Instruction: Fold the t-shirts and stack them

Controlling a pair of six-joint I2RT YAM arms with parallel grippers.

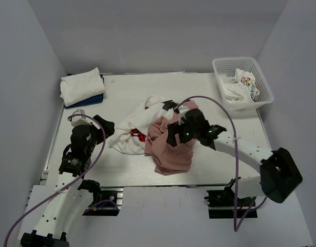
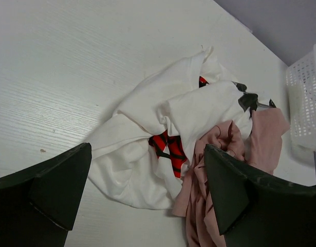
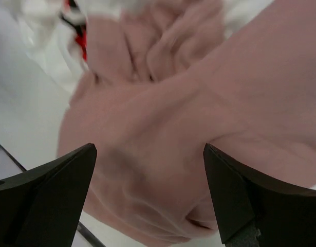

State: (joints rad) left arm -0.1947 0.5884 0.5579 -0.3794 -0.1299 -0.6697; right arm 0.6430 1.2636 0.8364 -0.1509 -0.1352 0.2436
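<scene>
A crumpled pile lies mid-table: a white t-shirt with a red print [image 1: 128, 135], a dusty-pink t-shirt [image 1: 168, 149] and a white one with black patches [image 1: 165, 105]. A folded white t-shirt [image 1: 82, 86] lies on a folded blue one [image 1: 93, 99] at the back left. My right gripper [image 1: 178, 135] is open just above the pink t-shirt [image 3: 163, 128], with its fingers [image 3: 42, 190] spread wide over it. My left gripper [image 1: 107, 126] is open and empty, left of the pile, facing the white t-shirt [image 2: 147, 134] and the pink one [image 2: 209, 195].
A white plastic lattice basket [image 1: 264, 82] at the back right holds more white cloth [image 1: 240, 87]. It shows at the right edge of the left wrist view [image 2: 304, 103]. Walls close in the table on three sides.
</scene>
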